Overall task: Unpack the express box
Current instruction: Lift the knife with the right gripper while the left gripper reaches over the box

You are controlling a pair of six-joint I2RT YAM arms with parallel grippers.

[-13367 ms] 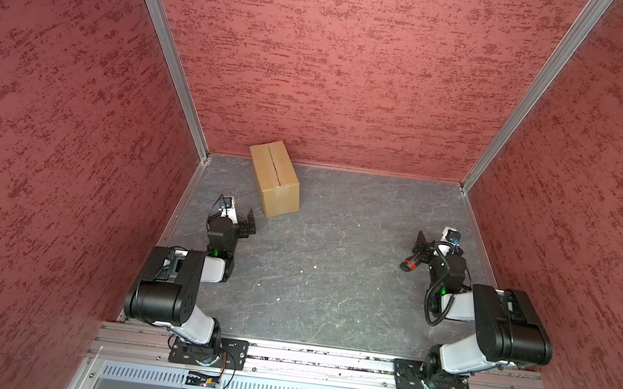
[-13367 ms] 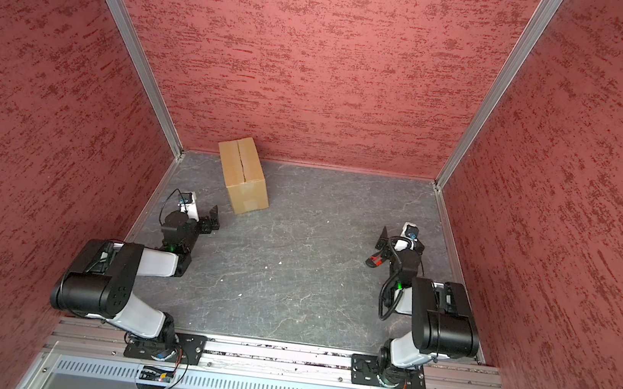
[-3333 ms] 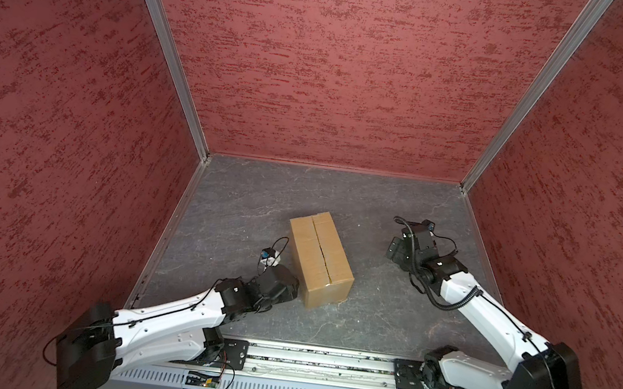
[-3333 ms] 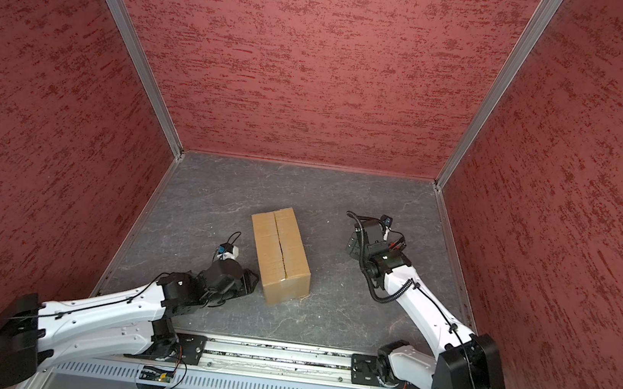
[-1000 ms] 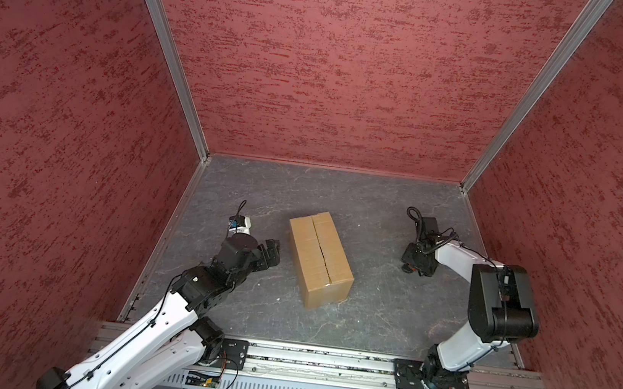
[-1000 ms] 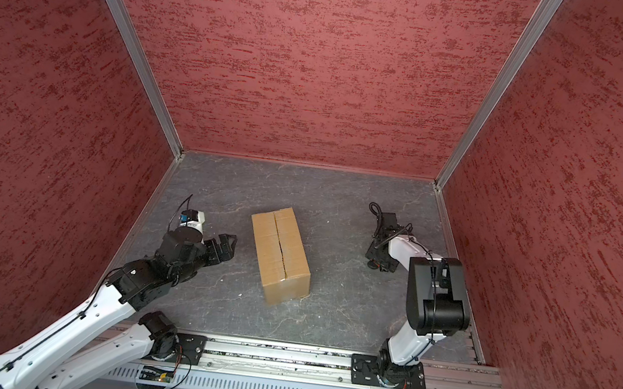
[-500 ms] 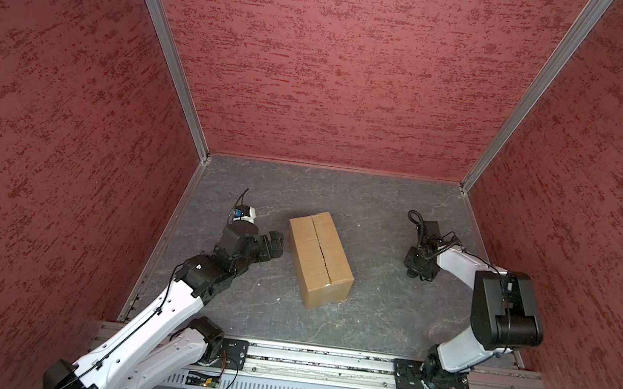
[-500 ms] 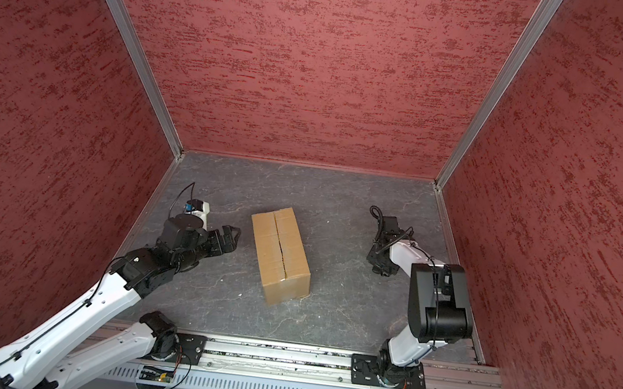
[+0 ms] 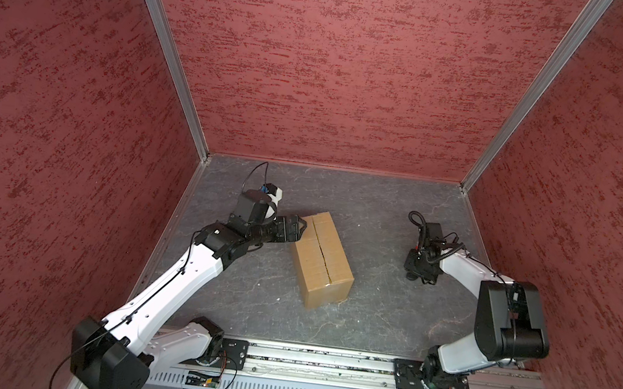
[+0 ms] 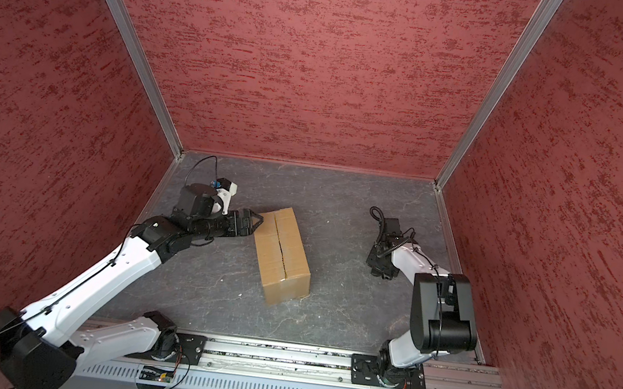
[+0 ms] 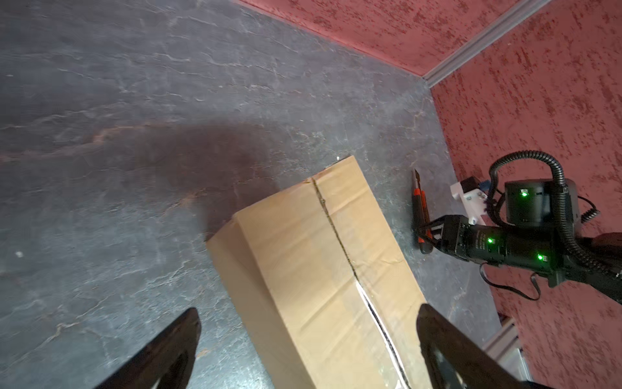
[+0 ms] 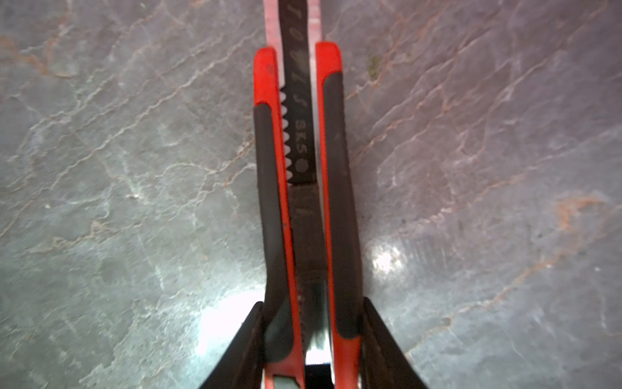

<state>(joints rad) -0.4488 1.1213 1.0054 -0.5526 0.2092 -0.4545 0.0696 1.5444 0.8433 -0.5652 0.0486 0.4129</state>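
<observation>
Express box [image 9: 321,258]: flaps shut, skewed, approx mid grey tabletop [image 9: 380,211]. L gripper [image 9: 299,227]: jaws fully apart, empty, at box far-left corner; contact unclear. R gripper [image 12: 311,316]: clamped on red/black utility knife [image 12: 299,151], well right of box

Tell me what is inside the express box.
Its contents are hidden: the express box has top flaps shut along the centre seam. Nothing lies on top; the open left hand is at its far corner, and the right hand grips a utility knife.
</observation>
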